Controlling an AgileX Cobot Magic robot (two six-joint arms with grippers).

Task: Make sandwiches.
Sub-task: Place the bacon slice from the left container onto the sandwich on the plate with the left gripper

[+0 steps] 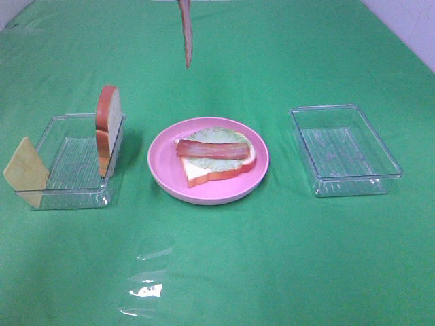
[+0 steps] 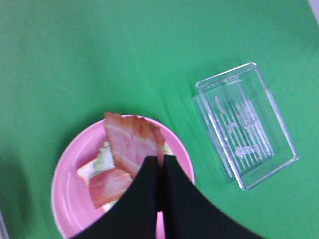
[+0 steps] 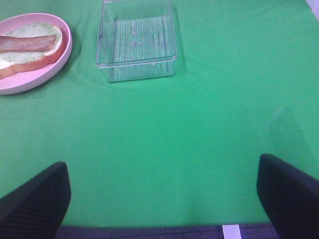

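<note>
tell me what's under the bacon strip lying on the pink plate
A pale green lettuce leaf lies directly under the bacon strip, on a bread slice, on the pink plate. Whatever sits between lettuce and bread, if anything, is covered.

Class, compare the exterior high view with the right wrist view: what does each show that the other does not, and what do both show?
Only exterior high: the left tray with an upright bread slice and a leaning cheese square, and a bacon strip hanging above the pink plate. Only right wrist: the right gripper, jaws wide open. Both: that plate, its bottom bread, lettuce and flat bacon, and the right tray.
</note>
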